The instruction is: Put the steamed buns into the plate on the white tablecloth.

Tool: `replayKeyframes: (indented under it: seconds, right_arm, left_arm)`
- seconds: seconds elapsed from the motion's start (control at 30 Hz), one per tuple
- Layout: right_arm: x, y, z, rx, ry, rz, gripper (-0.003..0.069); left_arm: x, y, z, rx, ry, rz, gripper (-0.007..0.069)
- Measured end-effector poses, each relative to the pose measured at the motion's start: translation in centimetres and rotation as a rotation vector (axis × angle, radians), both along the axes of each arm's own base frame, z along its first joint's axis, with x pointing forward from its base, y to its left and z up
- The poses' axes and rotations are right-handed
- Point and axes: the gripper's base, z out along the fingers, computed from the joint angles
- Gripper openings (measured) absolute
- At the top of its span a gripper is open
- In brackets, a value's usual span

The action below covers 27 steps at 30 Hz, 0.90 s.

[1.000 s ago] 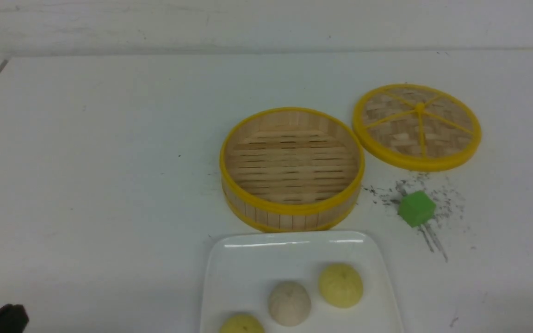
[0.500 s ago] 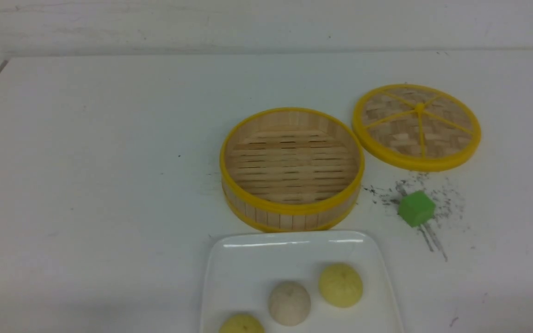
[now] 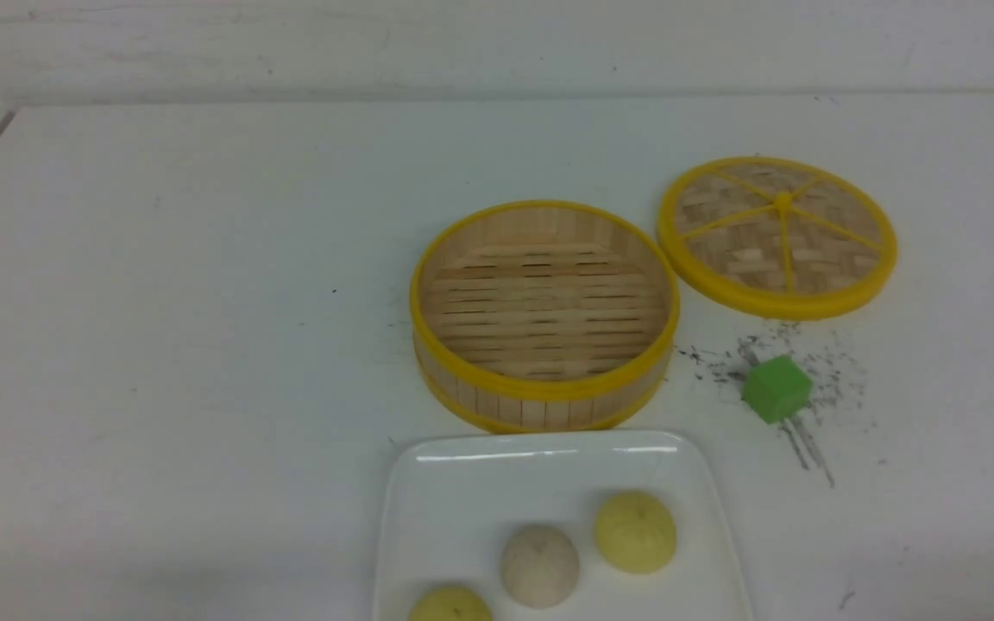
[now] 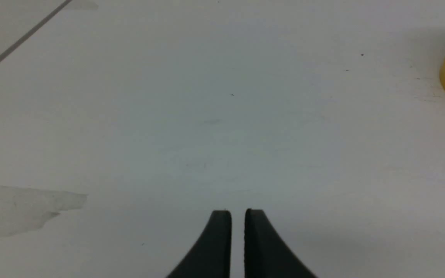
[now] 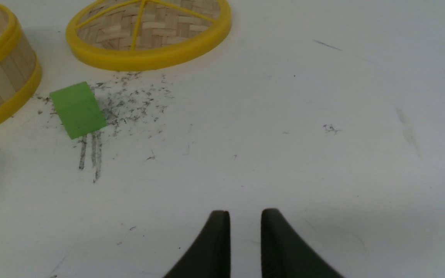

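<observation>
now all three steamed buns sit in the plate, both pincers empty

left pincer (image 4: 238, 212) hovers over bare white tablecloth (image 3: 160, 302), its fingers nearly together on nothing, the steamer basket (image 3: 544, 315) far off ahead to its right; the plate (image 3: 462, 492) holds a yellow bun (image 3: 450, 605), a beige bun (image 3: 539, 565) and another yellow bun (image 3: 635, 531); right pincer (image 5: 245, 213) shows a narrow gap, gripping nothing, with the green cube (image 5: 78, 109) and lid (image 5: 149, 31) ahead to its left
</observation>
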Motion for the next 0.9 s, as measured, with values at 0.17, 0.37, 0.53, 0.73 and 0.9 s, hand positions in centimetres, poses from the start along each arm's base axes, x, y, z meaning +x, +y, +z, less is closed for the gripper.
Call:
replayKeyframes:
  seconds: [0.17,0.37,0.53,0.73,0.9]
  right_arm:
    - [0.00,0.00,0.00,0.000,0.000,0.000,0.0149]
    - [0.00,0.00,0.00,0.000,0.000,0.000,0.0153]
    - [0.00,0.00,0.00,0.000,0.000,0.000,0.0156]
    - [0.00,0.00,0.00,0.000,0.000,0.000,0.0162]
    - [0.00,0.00,0.00,0.000,0.000,0.000,0.0166]
  left_arm:
    - [0.00,0.02,0.00,0.005,0.000,0.000,0.0090]
    - [0.00,0.02,0.00,0.005,0.000,0.000,0.0092]
    - [0.00,0.02,0.00,0.005,0.000,0.000,0.0097]
    - [0.00,0.02,0.00,0.005,0.000,0.000,0.0104]
    - [0.00,0.02,0.00,0.005,0.000,0.000,0.0106]
